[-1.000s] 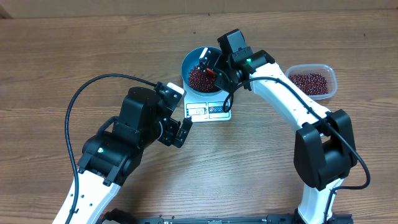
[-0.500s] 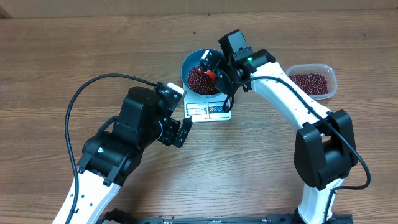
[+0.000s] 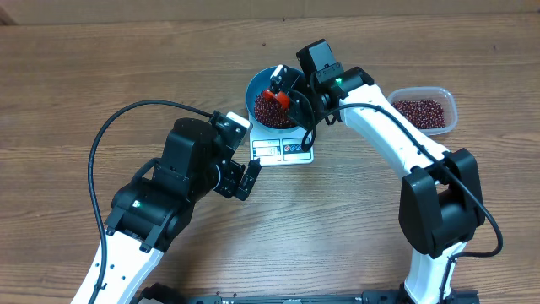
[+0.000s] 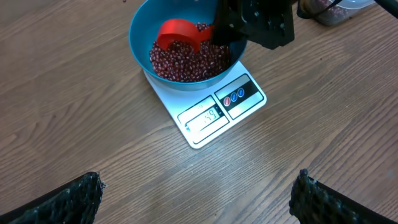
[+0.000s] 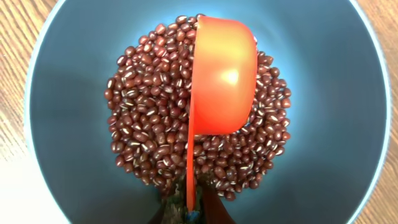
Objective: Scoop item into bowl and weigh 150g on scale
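Note:
The blue bowl [image 3: 251,88] stands on the white scale [image 3: 283,151], and a heap of dark red beans, the item [image 3: 267,110], lies in it. My right gripper [image 3: 290,99] is shut on the handle of an orange-red scoop [image 3: 277,94]. The scoop [image 5: 224,74] is turned on its side over the beans [image 5: 146,130], its rounded back toward the right wrist camera, inside the bowl [image 5: 62,112]. My left gripper [image 4: 199,186] hangs open over bare table in front of the scale [image 4: 214,115], nothing between its fingers.
A clear plastic tub [image 3: 422,111] with more beans sits to the right of the scale, beyond the right arm. The left arm's black cable [image 3: 110,135] loops over the table at the left. Bare wood lies all around.
The right wrist has rolled, turning the scoop further over above the beans in the bowl. The left arm has not moved.

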`<state>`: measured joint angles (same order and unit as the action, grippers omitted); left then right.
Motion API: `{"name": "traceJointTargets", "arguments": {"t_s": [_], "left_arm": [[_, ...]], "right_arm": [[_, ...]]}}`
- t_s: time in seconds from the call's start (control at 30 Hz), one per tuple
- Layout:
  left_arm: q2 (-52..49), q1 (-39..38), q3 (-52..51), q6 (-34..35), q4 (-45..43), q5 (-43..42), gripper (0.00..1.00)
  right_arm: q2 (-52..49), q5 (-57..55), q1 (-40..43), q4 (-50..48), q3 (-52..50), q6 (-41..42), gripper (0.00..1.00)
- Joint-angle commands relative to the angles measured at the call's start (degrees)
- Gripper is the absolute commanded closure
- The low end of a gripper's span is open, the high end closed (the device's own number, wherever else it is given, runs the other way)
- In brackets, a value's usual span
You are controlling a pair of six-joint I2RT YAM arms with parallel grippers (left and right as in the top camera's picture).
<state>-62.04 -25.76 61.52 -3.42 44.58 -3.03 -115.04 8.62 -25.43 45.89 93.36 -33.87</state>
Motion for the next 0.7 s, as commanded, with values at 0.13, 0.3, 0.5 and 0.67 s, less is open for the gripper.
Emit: {"name": "traceJointTargets", "arguments": {"t_s": [0.13, 0.3, 0.5, 0.67], "left_arm": [[0.7, 0.2, 0.5, -0.9, -0.2, -0.6, 0.00], [0.7, 0.2, 0.5, -0.9, -0.2, -0.6, 0.01], [0.7, 0.2, 0.5, -0.9, -0.2, -0.6, 0.00], [0.7, 0.2, 0.5, -0.9, -0.2, -0.6, 0.00]], "right_arm": [[-0.1, 1.1, 0.5, 2.1, 2.8, 5.0, 0.97], [-0.1, 1.2, 0.5, 6.6, 6.3, 5.4, 0.97], [-0.1, 5.0, 0.5, 11.3, 7.8, 5.3, 0.97], [-0.1, 10.4, 0.5, 12.0, 7.8, 5.4, 0.97]]}}
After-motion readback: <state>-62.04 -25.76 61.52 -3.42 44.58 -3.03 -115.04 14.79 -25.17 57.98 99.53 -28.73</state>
